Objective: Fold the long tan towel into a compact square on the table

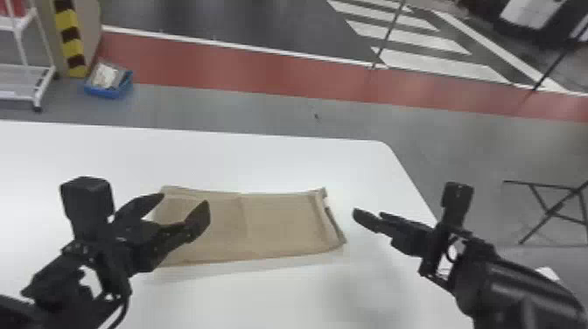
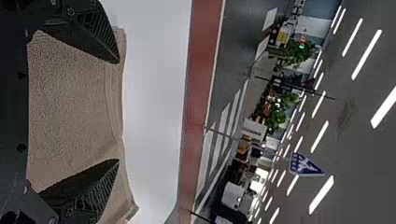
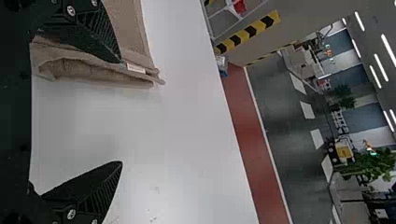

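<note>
Left tool (image 1: 183,204): fingers apart | tan towel (image 1: 280,223): below it | right tool (image 1: 369,215): fingers apart | towel: to its left

Both arms (image 1: 57,280) are black; the left gripper (image 1: 184,202) and right gripper (image 1: 369,214) have tapered, pointed fingers (image 2: 100,32) with ridged inner faces; silvery screws (image 3: 71,213) dot their bases; each wrist bears a housing (image 1: 86,194) (blocky, black too); a thin dark cable (image 1: 124,313) curves beside the left one; the right forearm (image 1: 525,288) is rounded, glossy.
</note>
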{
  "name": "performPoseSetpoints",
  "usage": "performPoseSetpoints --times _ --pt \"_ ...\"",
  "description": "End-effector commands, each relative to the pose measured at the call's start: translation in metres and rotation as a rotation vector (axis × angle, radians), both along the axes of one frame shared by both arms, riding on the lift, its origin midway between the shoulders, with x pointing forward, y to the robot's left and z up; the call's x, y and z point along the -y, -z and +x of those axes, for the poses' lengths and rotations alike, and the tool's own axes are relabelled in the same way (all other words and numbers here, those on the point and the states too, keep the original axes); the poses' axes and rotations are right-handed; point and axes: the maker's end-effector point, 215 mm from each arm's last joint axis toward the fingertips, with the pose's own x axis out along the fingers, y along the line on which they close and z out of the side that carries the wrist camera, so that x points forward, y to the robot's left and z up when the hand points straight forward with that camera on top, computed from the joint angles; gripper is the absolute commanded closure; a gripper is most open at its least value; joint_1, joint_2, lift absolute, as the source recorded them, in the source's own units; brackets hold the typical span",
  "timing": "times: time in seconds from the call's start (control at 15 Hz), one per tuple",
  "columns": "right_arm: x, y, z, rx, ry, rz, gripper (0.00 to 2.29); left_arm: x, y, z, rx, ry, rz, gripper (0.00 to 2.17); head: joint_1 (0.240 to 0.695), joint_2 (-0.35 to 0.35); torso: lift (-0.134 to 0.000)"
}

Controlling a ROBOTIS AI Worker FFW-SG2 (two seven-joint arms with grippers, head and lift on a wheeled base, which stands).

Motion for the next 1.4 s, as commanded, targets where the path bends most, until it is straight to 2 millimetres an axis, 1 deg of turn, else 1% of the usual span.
performPoseSetpoints --times 0.0,0.27,0.4,0.6,0.73,0.8,0.93,1.13,1.2,1.27,1.33 --pt "-0.030 0.007 0.014 -0.045 -0.033 -0.013 0.15 0.002 0.003 0.004 0.015 0.000 0.012 0.15 0.695 -0.350 -0.124" --pt "-0.050 0.026 0.028 -0.190 -0.035 -0.015 0.22 -0.003 0.007 0.003 0.026 0.010 0.045 0.16 0.695 -0.350 -0.124" --pt "-0.056 0.030 0.030 -0.215 -0.040 -0.009 0.26 -0.004 0.009 0.002 0.029 0.012 0.057 0.16 0.695 -0.349 -0.124" --pt "-0.058 0.026 0.036 -0.231 -0.040 -0.010 0.32 -0.001 0.011 0.000 0.019 0.033 0.058 0.16 0.695 -0.333 -0.124" --pt "-0.062 0.027 0.036 -0.257 -0.042 0.004 0.38 0.005 0.016 -0.002 -0.002 0.055 0.066 0.16 0.695 -0.333 -0.124" --pt "-0.064 0.028 0.037 -0.268 -0.044 0.003 0.38 0.009 0.015 -0.002 0.002 0.063 0.070 0.16 0.695 -0.334 -0.124" --pt "-0.067 0.032 0.034 -0.307 -0.044 0.021 0.41 0.009 0.012 0.000 0.010 0.062 0.075 0.16 0.695 -0.335 -0.124" --pt "-0.072 0.034 0.036 -0.334 -0.053 0.028 0.43 0.006 0.009 0.004 0.017 0.058 0.077 0.16 0.695 -0.333 -0.124" --pt "-0.073 0.034 0.036 -0.335 -0.055 0.031 0.56 0.005 0.009 0.004 0.017 0.056 0.079 0.16 0.695 -0.331 -0.124" --pt "-0.074 0.034 0.037 -0.336 -0.060 0.033 0.60 0.004 0.008 0.005 0.018 0.055 0.077 0.16 0.695 -0.328 -0.124" --pt "-0.074 0.034 0.036 -0.341 -0.058 0.037 0.69 0.004 0.008 0.005 0.018 0.055 0.077 0.16 0.695 -0.323 -0.124"
